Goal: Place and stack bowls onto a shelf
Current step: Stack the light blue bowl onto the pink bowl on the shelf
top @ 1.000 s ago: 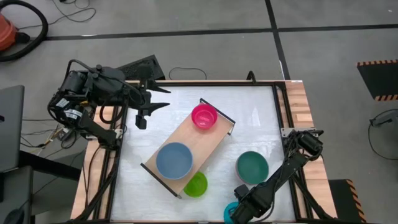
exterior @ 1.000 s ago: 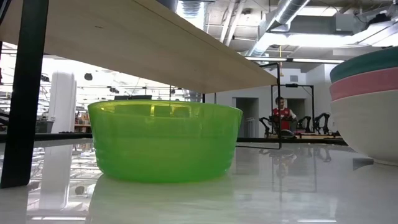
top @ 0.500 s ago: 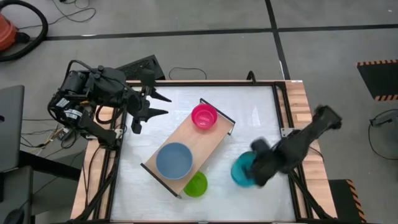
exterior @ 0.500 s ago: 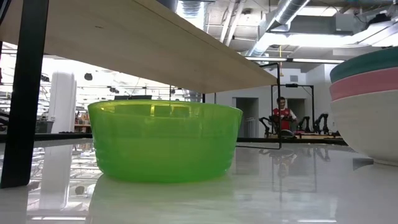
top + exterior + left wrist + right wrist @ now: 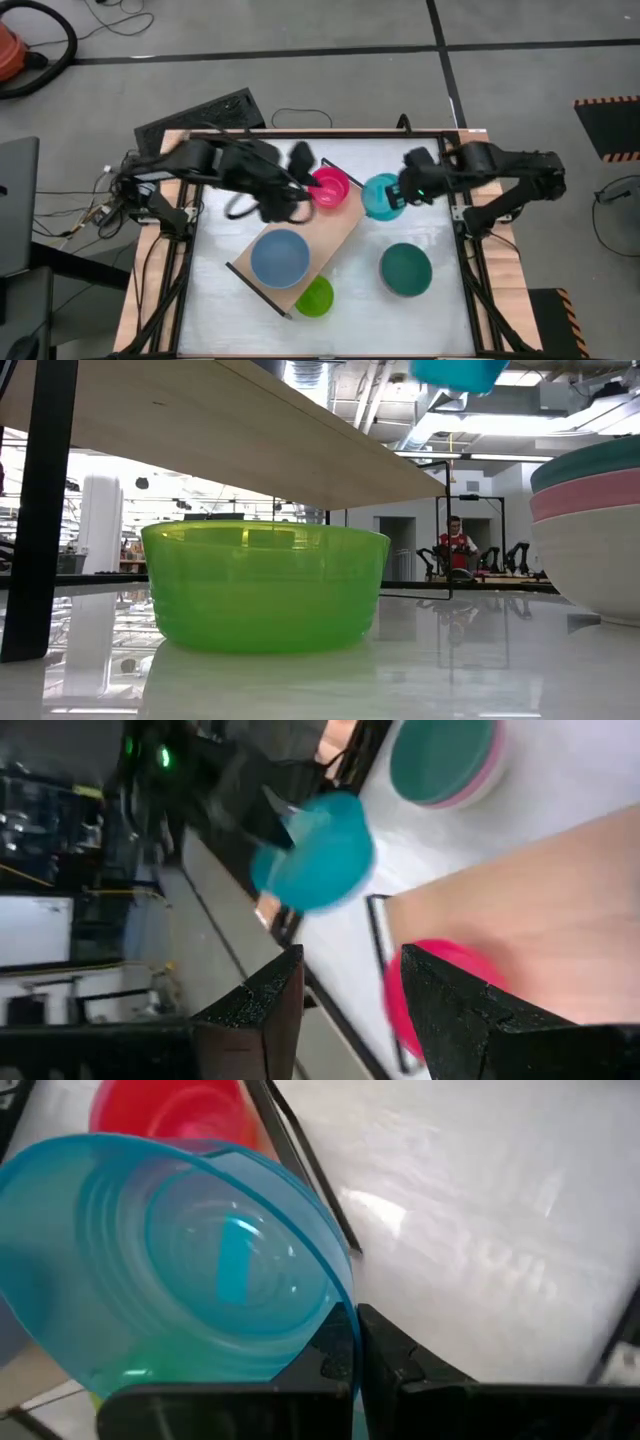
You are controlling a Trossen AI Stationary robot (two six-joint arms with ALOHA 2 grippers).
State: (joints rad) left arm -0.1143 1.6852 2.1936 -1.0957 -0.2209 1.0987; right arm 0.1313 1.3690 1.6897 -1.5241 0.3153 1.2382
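The light-wood shelf (image 5: 318, 232) lies slantwise on the table. A magenta bowl (image 5: 330, 187) sits at its far end and a blue bowl (image 5: 280, 257) at its near end. A lime green bowl (image 5: 315, 297) stands on the table by the shelf's near corner, and also shows in the low view (image 5: 265, 585). A teal bowl (image 5: 405, 268) tops a stack with pink and cream white bowls (image 5: 590, 530). My right gripper (image 5: 405, 190) is shut on a cyan bowl (image 5: 381, 195) in the air beside the shelf's far end. My left gripper (image 5: 345, 1010) is open just left of the magenta bowl (image 5: 435, 985). My right gripper holds the cyan bowl by its rim (image 5: 338, 1305), on the side toward the table's right edge. One finger (image 5: 400, 1365) is outside the wall, and the other seems to be inside. The bowl is lifted clear of the table (image 5: 460, 372) and tilted.
The stack of larger bowls stands on the table right of the shelf's near half. Bare white table lies along the far and left sides. In the low view the shelf's black frame leg (image 5: 40, 510) stands left of the green bowl, and a person shows far behind.
My right gripper has carried the cyan bowl up from the table's near edge, past the teal stack, toward the far edge, to beside the shelf's far end. My left gripper has swung from the far left toward the right, up to the magenta bowl.
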